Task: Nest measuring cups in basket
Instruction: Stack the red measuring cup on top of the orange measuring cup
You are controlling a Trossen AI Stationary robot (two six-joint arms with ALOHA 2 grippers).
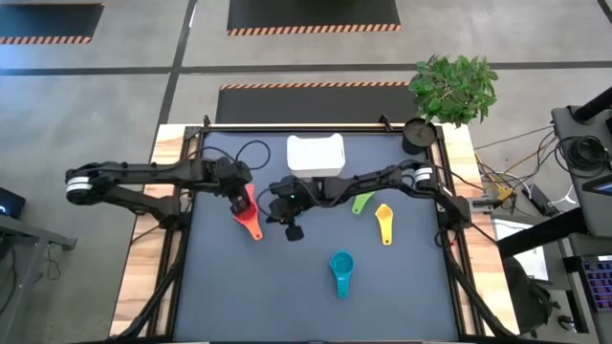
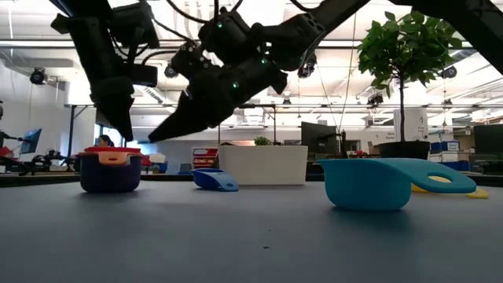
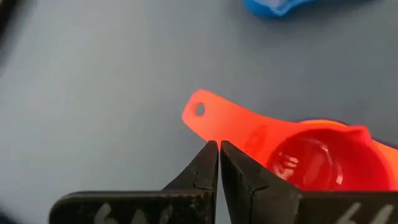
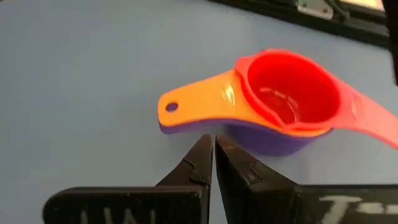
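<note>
Plainly, both pincers are closed and empty — left pincer (image 1: 241,204) and right pincer (image 1: 287,229) crowd the stack (image 4: 283,106), so one nudge could topple it.

No readable text, labels, brands or numbers anywhere, only faint pale scrawls on the dark body of each wrist's own gripper, too blurred and cut off to make out

Bright ceiling lights (image 2: 259,35) glare white in the low view, so the arms look dark. The blue cup (image 3: 280,6) looks blurry.
</note>
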